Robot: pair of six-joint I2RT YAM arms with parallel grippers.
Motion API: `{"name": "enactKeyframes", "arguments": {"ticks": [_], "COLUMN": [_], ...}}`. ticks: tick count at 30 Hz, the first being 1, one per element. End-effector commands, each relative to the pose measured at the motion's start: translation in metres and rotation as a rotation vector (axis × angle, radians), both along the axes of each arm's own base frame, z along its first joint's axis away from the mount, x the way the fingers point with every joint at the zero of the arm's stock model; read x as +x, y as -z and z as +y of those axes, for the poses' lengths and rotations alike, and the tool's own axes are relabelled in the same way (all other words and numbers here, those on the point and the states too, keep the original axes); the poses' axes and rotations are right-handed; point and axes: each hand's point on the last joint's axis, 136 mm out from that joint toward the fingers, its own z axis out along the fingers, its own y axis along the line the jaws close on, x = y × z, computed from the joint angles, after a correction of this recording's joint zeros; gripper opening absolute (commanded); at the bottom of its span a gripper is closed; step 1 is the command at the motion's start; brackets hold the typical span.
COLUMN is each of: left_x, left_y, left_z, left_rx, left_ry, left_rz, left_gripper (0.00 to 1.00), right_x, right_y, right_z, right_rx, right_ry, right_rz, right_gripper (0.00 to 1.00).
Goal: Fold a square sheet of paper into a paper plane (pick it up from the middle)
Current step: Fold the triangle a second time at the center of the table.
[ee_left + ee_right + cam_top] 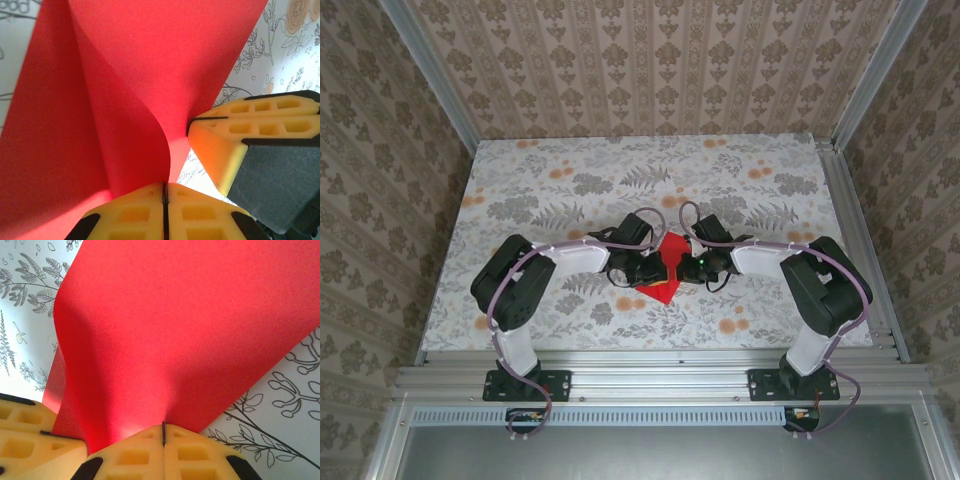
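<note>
The square sheet of paper [662, 289] is bright red and is held just above the middle of the table, between my two grippers. My left gripper [649, 268] is shut on one edge of it; in the left wrist view the yellow fingertips [200, 210] meet with the sheet [125, 75] pinched between them. My right gripper [689, 264] is shut on the opposite side, and in the right wrist view the sheet [190, 330] rises from its closed jaws. The paper bows and curls between the two grips. The right gripper's fingers [235, 135] sit close beside the left's.
The flower-patterned table [540, 190] stretches all round the grippers. Patterned walls stand at the back and both sides, with metal rails [850, 240] along the table's edges. Both arms bend inward from their bases at the near edge.
</note>
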Motion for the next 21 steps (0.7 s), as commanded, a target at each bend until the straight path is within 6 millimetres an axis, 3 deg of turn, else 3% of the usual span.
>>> {"name": "enactKeyframes", "arguments": {"ticks": [1, 21], "left_x": [0.003, 0.015], "left_y": [-0.005, 0.004], "left_z": [-0.013, -0.017], "left_rx": [-0.028, -0.019], "left_ry": [0.018, -0.028], "left_rz": [-0.005, -0.017], "left_gripper": [0.09, 0.09], "right_x": [-0.001, -0.002], "right_y": [0.002, 0.002], "right_z": [-0.002, 0.001], "right_rx": [-0.008, 0.025], "right_ry": [-0.011, 0.009], "right_rz": [0.013, 0.016], "right_gripper": [0.08, 0.08]}}
